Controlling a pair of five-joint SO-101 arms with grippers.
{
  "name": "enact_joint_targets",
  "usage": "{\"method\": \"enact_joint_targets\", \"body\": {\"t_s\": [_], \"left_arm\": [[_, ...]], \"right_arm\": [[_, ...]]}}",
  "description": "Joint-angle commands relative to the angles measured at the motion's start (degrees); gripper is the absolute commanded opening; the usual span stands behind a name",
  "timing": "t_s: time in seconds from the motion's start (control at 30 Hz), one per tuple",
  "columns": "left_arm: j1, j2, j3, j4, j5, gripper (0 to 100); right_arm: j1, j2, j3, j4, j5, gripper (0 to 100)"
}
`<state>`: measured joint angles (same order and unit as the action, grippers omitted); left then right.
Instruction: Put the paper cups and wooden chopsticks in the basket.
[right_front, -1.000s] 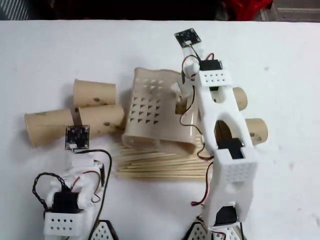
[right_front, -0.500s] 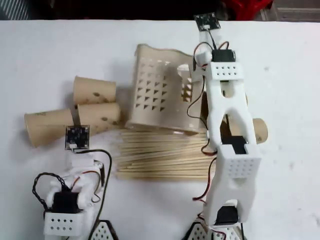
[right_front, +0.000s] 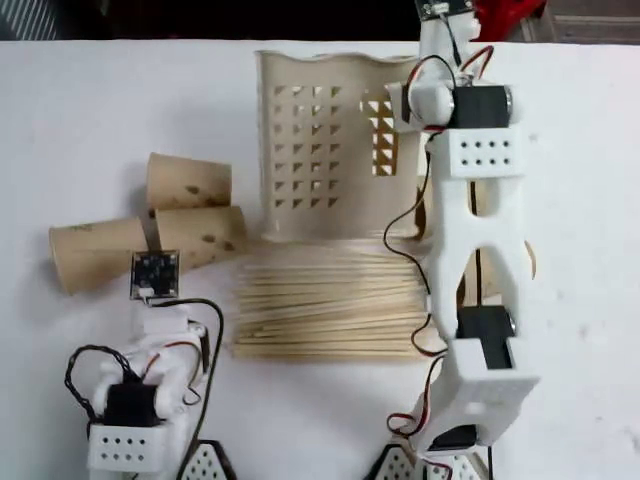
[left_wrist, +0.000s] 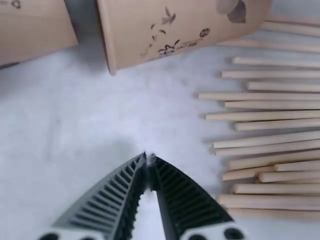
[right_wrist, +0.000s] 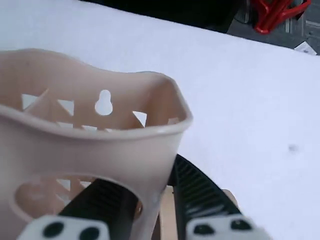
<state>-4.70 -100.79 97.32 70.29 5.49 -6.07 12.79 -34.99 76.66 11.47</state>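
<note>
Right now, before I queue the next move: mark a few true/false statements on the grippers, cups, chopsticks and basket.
1. The right gripper clamps the wall of the basket. True.
2. The left gripper holds a chopstick. False: it is shut on nothing, over the table.
3. The chopsticks are in the basket. False: they lie piled on the table beside it.
4. Three paper cups lie on their sides near the left gripper. True.
</note>
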Motion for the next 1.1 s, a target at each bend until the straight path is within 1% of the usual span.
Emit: {"method": "enact_joint_targets", "body": {"t_s": [0.0,0.3,0.37,0.47,0.5,0.53,0.57,0.6,0.7,0.73,0.77,0.87,0.93,1.0,1.07], "left_arm": [[-0.4,-0.6,-0.1,0.4,0.4,3],[0.0,-0.6,-0.2,-0.1,0.2,3],[2.0,-0.6,-0.2,-0.8,0.2,3],[8.2,-0.6,-0.2,1.0,-0.2,3],[9.5,-0.7,-0.4,1.5,-1.9,3],[9.7,-0.7,-1.1,1.4,-5.6,3],[9.2,-0.7,-2.0,1.3,-11.3,3],[8.0,-0.7,-3.3,0.6,-18.5,3],[1.5,-0.7,-8.6,-1.8,-43.1,3],[0.0,-0.7,-10.7,-2.2,-47.3,3],[-1.2,-0.7,-13.5,-3.0,-47.4,3],[-5.3,-0.1,-23.3,-4.5,-43.6,3],[-7.3,0.3,-30.1,-4.0,-43.9,3],[-8.1,3.6,-36.2,-4.0,-43.8,3],[-8.4,10.9,-43.2,-4.0,-43.4,4]], "right_arm": [[-0.7,-7.2,-4.2,0.8,-0.7,1.6],[-1.0,-12.8,-4.0,2.4,-0.7,1.6],[-1.1,-13.5,-4.1,2.3,-0.7,1.6],[-1.4,-15.1,-4.3,2.2,-1.5,1.6],[-1.4,-15.7,-4.3,2.1,-2.4,1.6],[-1.4,-16.2,-4.3,2.1,-2.8,1.6],[-1.4,-16.6,-4.3,2.1,-2.9,1.6],[-1.2,-16.8,-4.3,2.1,-3.0,1.6],[-1.0,-17.5,-4.3,2.1,-2.9,1.6],[-1.1,-17.5,-4.3,2.1,-2.9,1.6],[-1.2,-17.5,-4.3,2.1,-3.0,1.6],[-1.2,-17.0,-4.0,2.1,-3.0,1.6],[-1.2,-16.9,-3.9,2.1,-3.1,1.6],[-1.1,-16.9,-3.9,1.6,-3.1,1.6],[-1.2,-16.9,-3.9,1.2,-3.1,1.6]]}}
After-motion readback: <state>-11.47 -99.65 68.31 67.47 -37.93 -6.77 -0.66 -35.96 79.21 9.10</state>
